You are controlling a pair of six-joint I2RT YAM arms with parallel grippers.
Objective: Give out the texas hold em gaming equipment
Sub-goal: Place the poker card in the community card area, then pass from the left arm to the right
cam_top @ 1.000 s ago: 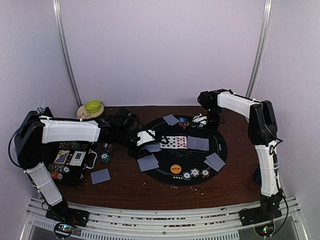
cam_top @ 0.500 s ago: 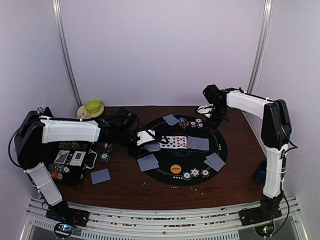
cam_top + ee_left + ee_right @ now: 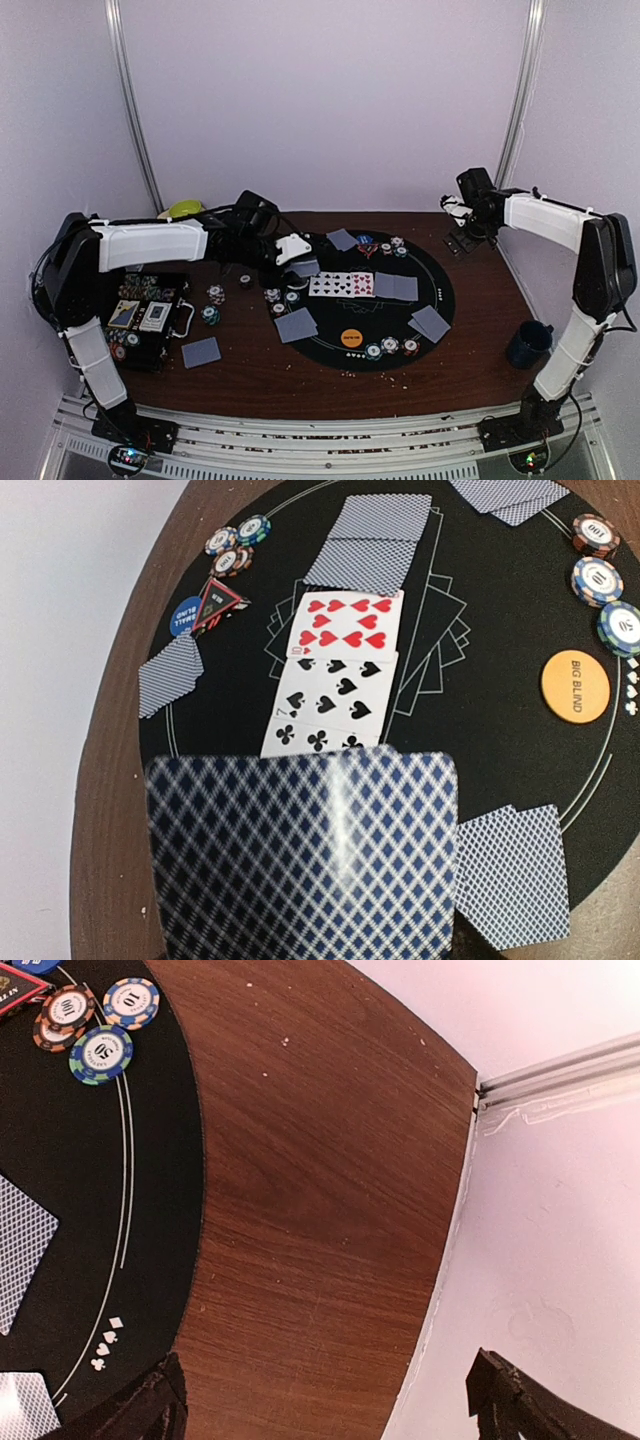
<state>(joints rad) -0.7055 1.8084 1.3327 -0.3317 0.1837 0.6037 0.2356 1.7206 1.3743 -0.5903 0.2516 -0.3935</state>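
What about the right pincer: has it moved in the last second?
Yes. The right pincer swung rightward, from above the round black mat to beyond its right edge.

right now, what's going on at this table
A poker layout is being dealt. The left arm holds a blue-backed card in its jaws above the left part of the black mat, near the row of face-up cards. The right arm is near the far right edge of the table, jaws open and empty. Face-down cards, chips and an orange button already lie on the mat.
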